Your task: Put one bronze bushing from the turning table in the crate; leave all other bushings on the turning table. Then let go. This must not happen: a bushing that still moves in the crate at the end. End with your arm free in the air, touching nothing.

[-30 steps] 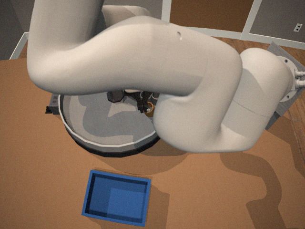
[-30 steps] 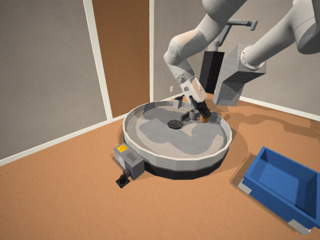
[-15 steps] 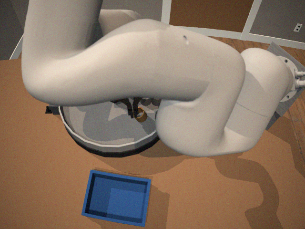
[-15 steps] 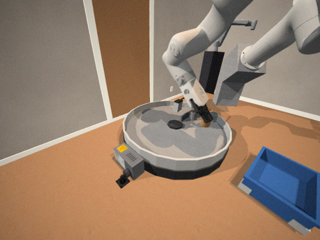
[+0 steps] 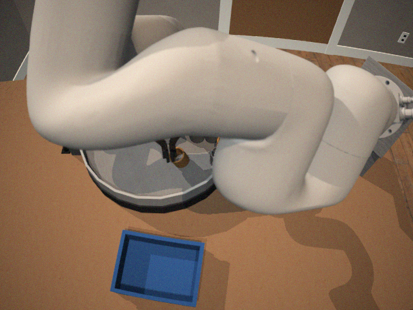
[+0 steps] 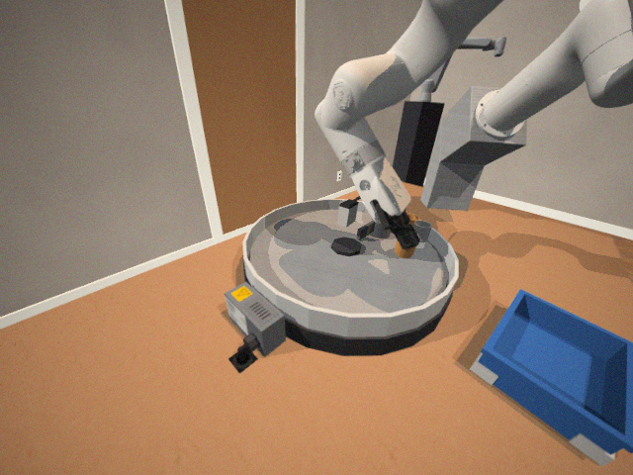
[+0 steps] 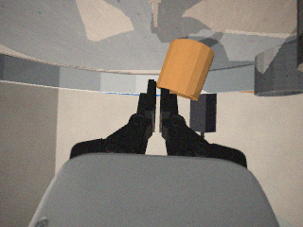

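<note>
My gripper (image 5: 169, 160) (image 6: 410, 245) (image 7: 158, 92) is shut on the wall of a bronze bushing (image 5: 181, 160) (image 6: 404, 251) (image 7: 187, 68), low over the turning table (image 5: 141, 195) (image 6: 357, 326). In the wrist view the bushing sits tilted at the fingertips, mostly right of them, and hides the right tip. Its gap to the table surface is hard to tell. More bronze (image 6: 412, 218) shows behind the gripper. Grey bushings (image 6: 422, 231) (image 7: 279, 73) stand near the far right rim. The blue crate (image 5: 155, 298) (image 6: 552, 401) is empty.
A dark hub (image 6: 345, 246) is at the table's middle. A grey post stands by the back rim, and a grey box (image 6: 258, 317) with a yellow label adjoins the outer rim. The arm (image 5: 200, 90) hides much of the table in the top view.
</note>
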You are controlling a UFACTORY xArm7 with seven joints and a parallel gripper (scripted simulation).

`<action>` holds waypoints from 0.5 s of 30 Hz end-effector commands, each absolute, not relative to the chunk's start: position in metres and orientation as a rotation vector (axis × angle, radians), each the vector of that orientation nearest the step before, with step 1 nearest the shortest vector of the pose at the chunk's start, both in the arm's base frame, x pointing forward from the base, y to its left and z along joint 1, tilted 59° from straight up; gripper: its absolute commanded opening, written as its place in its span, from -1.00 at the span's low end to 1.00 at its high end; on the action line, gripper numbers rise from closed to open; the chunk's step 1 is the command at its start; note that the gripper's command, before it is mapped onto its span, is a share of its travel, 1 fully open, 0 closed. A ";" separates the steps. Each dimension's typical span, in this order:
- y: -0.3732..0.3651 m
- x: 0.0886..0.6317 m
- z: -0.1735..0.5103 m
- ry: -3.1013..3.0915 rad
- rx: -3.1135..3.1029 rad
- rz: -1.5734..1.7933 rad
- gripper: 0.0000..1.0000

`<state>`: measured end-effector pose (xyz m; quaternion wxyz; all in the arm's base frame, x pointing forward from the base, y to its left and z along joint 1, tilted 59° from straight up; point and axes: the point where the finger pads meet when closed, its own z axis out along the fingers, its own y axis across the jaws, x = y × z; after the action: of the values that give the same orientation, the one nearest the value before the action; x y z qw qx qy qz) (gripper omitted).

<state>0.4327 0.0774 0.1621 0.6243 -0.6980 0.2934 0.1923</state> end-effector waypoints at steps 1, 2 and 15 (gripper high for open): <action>0.076 0.434 0.164 0.676 -1.602 0.437 -1.00; 0.075 0.437 0.166 0.676 -1.602 0.437 -1.00; 0.074 0.460 0.188 0.676 -1.602 0.437 -1.00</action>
<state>0.4523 0.0759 0.1813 0.6242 -0.6976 0.2941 0.1930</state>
